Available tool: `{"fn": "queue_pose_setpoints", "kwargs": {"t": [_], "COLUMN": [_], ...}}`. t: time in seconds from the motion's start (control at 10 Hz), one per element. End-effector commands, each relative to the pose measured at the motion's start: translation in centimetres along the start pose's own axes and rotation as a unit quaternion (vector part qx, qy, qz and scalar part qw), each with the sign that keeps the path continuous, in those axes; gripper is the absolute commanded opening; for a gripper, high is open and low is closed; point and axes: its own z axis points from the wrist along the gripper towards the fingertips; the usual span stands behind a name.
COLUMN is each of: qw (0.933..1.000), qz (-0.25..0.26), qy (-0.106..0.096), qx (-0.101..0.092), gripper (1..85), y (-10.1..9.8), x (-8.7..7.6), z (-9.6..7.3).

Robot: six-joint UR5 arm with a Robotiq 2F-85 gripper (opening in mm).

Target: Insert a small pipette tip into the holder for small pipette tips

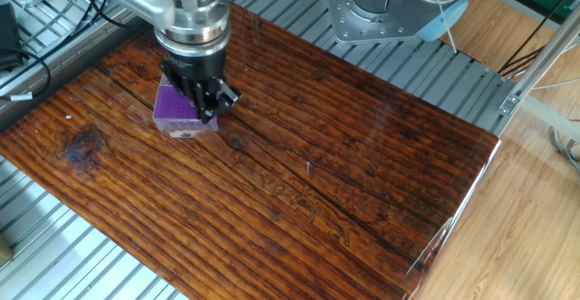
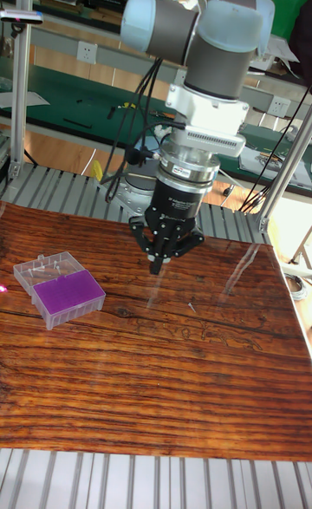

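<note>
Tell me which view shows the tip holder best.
The tall fixed view: the holder sits unobstructed on the table, purple grid and open clear lid fully visible. In the fixed view, the gripper covers part of the holder, leaving only its left portion showing.

From my tall fixed view, the gripper (image 2: 161, 259) hangs above the wooden table (image 2: 173, 388), fingers drawn close together and pointing down; they pinch nothing. The holder for small pipette tips (image 2: 69, 296) sits at the left on the table, its clear lid (image 2: 43, 268) open behind the purple grid.
</note>
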Motion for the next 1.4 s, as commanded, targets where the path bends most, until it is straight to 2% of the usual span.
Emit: {"fn": "queue_pose_setpoints", "kwargs": {"t": [0.0, 0.1, 0.2, 0.3, 0.4, 0.5, 0.6, 0.7, 1.0, 1.2, 1.3], "qw": [0.9999, 0.9979, 0.9962, 0.9981, 0.9986, 0.9987, 0.9985, 0.9974, 0.9957, 0.9920, 0.9890], "qz": [0.001, -0.049, -0.063, -0.055, -0.051, -0.045, -0.051, -0.070, -0.075, -0.117, -0.139], "qy": [-0.015, 0.000, 0.002, -0.003, -0.014, -0.021, -0.014, 0.003, -0.044, -0.045, -0.049], "qx": [0.002, 0.042, 0.061, 0.027, -0.002, -0.013, -0.013, -0.017, -0.032, -0.013, -0.011], "gripper": [1.0, 1.0, 1.0, 1.0, 1.0, 1.0, 1.0, 1.0, 1.0, 1.0, 1.0], "y": [2.8, 2.2, 3.1, 5.9, 7.9, 8.9, 9.3, 9.4, 10.2, 9.7, 9.8], "x": [0.9, 3.1, 4.7, 5.8, 6.1, 6.5, 7.5, 8.6, 8.0, 8.9, 9.2], "z": [0.5, 0.8, 1.4, 2.2, 2.7, 3.0, 3.4, 4.0, 5.7, 6.1, 6.5]}}
